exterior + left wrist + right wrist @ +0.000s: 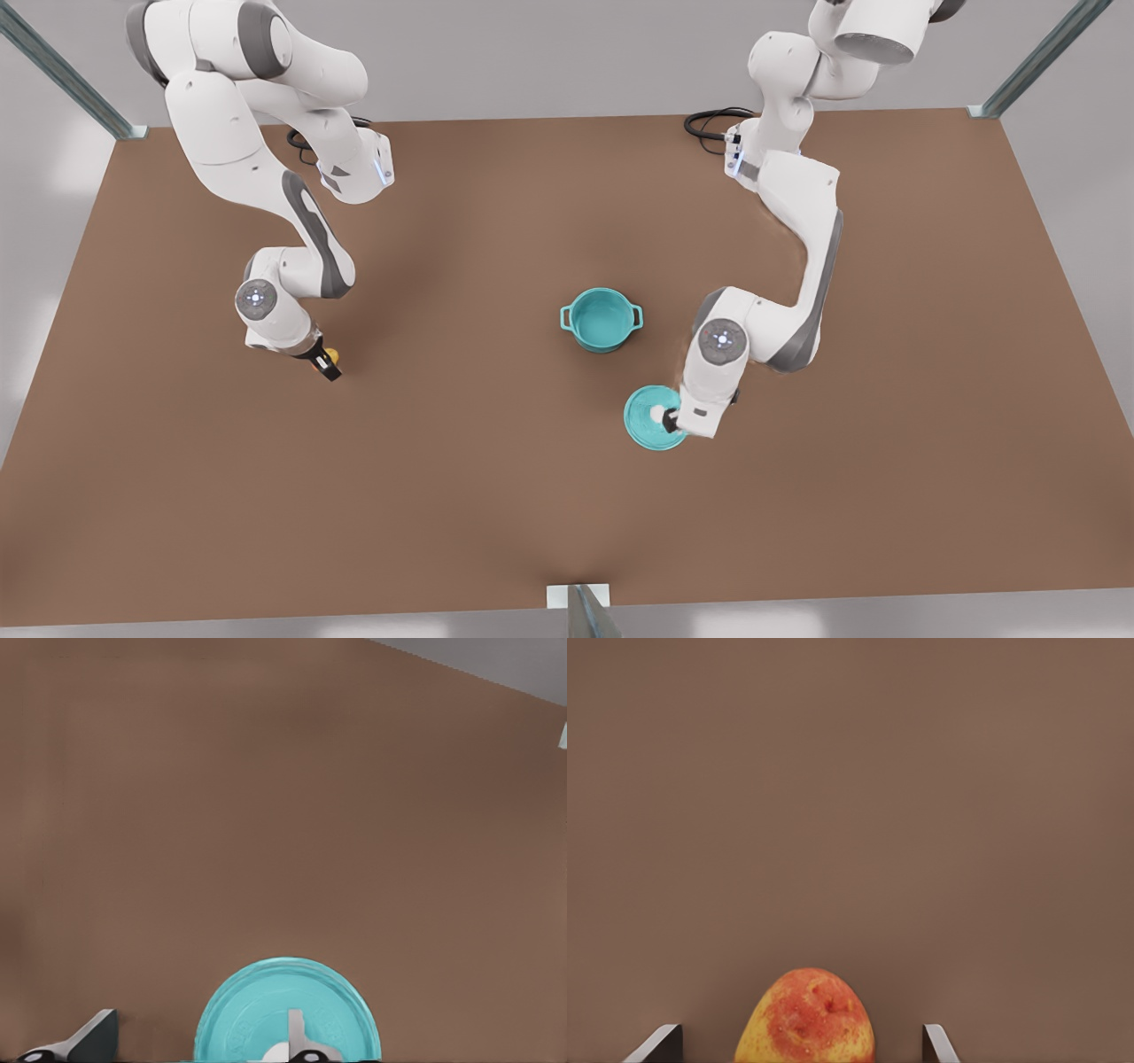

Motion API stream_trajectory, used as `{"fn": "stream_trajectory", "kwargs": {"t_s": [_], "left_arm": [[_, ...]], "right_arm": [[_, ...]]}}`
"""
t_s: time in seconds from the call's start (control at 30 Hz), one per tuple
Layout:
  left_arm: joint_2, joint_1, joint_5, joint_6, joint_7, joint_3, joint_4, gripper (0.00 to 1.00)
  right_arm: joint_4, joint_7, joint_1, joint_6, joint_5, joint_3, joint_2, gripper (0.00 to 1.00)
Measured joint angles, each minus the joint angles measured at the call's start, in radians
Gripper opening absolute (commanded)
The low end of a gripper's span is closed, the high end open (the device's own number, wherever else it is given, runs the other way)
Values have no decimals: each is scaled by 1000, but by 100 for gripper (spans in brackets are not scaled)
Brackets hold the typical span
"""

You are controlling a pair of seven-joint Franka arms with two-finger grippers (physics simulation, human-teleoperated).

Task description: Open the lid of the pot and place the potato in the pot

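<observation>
The potato [805,1017] lies on the worktop [496,496] at the front view's left, well apart from the pot [601,319]; the right gripper [326,361] stands over it with fingers [659,1043] spread either side, not yet clenched; the pot sits uncovered at the centre, and the pot lid [654,418] lies flat nearby, the left gripper [671,416] at its knob with fingers released. The lid step looks done and the potato grasp is in hand; next the fingers must clench, lift and carry to the pot; the brown worktop is bare, with metal frame posts [66,71] at its corners against grey surroundings
</observation>
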Motion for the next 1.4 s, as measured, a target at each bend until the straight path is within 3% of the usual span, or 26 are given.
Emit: {"fn": "stream_trajectory", "kwargs": {"t_s": [0.07,0.1,0.2,0.3,0.4,0.5,0.73,1.2,1.4], "left_arm": [[-190,175,-87,-164,106,21,8,100],[-320,213,-116,-194,155,45,-108,100],[-386,240,-150,-274,287,60,-127,100],[-390,255,-161,-327,397,77,-101,100],[-393,261,-180,-377,489,65,-87,100],[-395,247,-223,-418,568,56,-94,100],[-403,253,-267,-479,702,58,-115,100],[-402,254,-273,-492,851,58,-110,100],[-402,251,-272,-481,887,57,-104,100]], "right_arm": [[-1,3,1,6,0,0,2,100],[-5,4,7,8,0,0,2,99],[-16,9,16,13,0,0,-2,97],[-20,13,20,16,0,0,-4,86],[-20,17,19,19,0,0,-3,84],[-20,20,16,25,-1,0,-2,76],[-21,22,15,33,1,0,-2,50],[-22,28,15,33,3,-1,-32,49],[-2,31,33,-20,4,-1,-122,50]]}}
